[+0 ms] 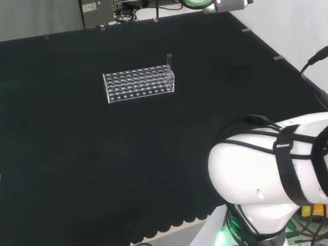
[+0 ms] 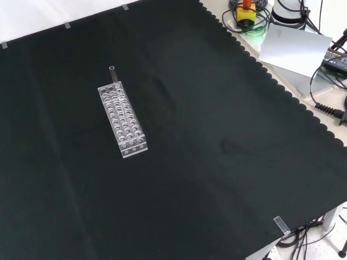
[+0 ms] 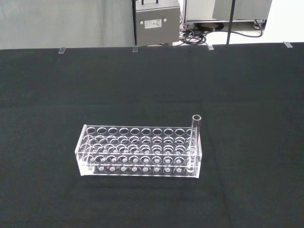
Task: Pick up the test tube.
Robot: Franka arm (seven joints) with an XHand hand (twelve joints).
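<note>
i can't tell how the hand is set from here, spread or curled, so i'm treating that as unknown. the test tube [image 1: 169, 60] stands upright in a corner hole of the clear test tube rack [image 1: 139, 85], which sits in the upper middle of the head view on the black cloth of the desk [image 1: 77, 164]. in the front view the tube [image 2: 113, 74] is at the rack's [image 2: 122, 120] upper end, upper left of the frame; in the wrist view the tube [image 3: 196, 130] is at the rack's [image 3: 137, 153] right corner, its top poking above the plate. the rest of the holes look empty. nothing has been grasped yet, as i judge it. my worries: the tube is clear and thin, so i could misjudge its position and knock the rack, or pull off-axis, jam the tube in its hole and drag the light rack along.
</note>
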